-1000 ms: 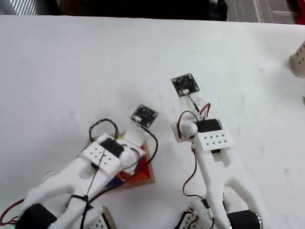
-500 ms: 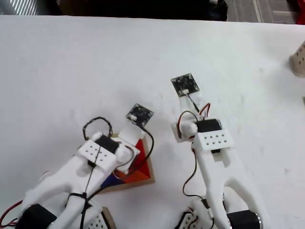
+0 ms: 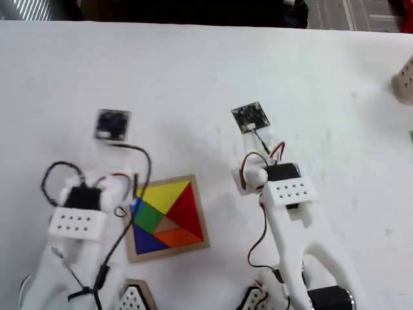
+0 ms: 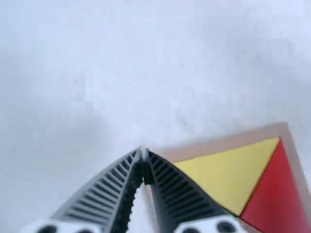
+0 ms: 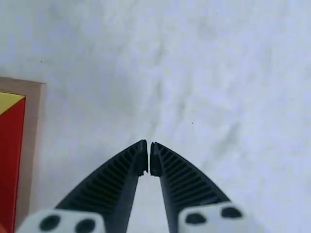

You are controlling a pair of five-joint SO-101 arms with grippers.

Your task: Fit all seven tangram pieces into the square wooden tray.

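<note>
Left gripper [image 4: 143, 156] I hold pressed together, empty, tip just beside a corner of the square wooden tray [image 3: 201, 213] | my right gripper [image 5: 148, 148] pinched on nothing over bare table [image 3: 206, 64] | tray lower centre of high view, tangram pieces [image 3: 164, 216] seated inside (yellow, red, green, blue, orange visible)

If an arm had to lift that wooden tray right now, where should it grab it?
Grip the tray by its rim, probably on the edge facing the right gripper, coming in low from that side. It lies flat with its pieces filling it, so only the thin outer border offers a hold.
</note>
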